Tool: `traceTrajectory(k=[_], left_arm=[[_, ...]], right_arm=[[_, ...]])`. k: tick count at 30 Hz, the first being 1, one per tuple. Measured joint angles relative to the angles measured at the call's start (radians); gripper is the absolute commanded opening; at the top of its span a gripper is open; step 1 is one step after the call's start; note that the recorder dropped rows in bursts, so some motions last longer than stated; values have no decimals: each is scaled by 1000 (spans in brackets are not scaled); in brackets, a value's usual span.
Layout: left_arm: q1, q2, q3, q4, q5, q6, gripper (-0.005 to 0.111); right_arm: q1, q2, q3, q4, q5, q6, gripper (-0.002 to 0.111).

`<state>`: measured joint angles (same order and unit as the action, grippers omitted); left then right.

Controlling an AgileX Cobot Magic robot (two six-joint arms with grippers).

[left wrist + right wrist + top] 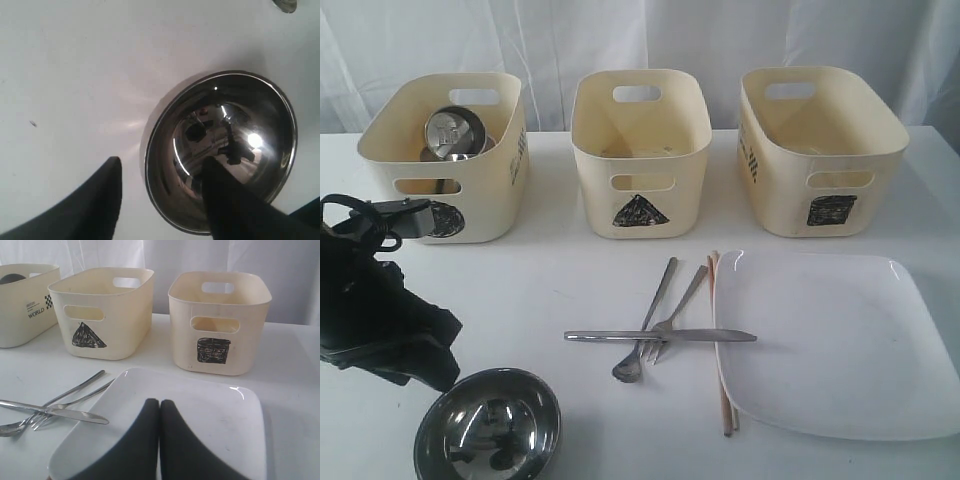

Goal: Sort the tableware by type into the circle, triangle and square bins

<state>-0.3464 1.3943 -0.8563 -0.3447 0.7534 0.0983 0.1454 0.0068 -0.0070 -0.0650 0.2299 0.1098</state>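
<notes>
Sorting stands at the bowl step. The white square plate (pixel 840 340), right-front of the triangle bin (pixel 640 150), lies ahead of the right gripper (pixel 159 405), whose jaws are pressed together. The steel bowl (pixel 488 425) sits left-front of that bin. The left gripper (pixel 162 165) has its jaws spread, not yet around the bowl's rim. Next move, likely: lower, close, lift, carry binward.

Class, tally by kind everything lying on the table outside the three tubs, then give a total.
Steel bowl: 1
Knife: 1
Fork: 1
Spoon: 1
Pair of chopsticks: 1
White square plate: 1
Total: 6
</notes>
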Motion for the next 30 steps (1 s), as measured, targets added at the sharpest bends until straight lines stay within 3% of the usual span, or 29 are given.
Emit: traceTrajectory(k=[3,30], left_arm=[[0,0,0,0,-7,4,73],[0,0,119,-65,-127,52,73]], right_arm=[[0,0,0,0,0,0,0],[0,0,0,0,0,0,0]])
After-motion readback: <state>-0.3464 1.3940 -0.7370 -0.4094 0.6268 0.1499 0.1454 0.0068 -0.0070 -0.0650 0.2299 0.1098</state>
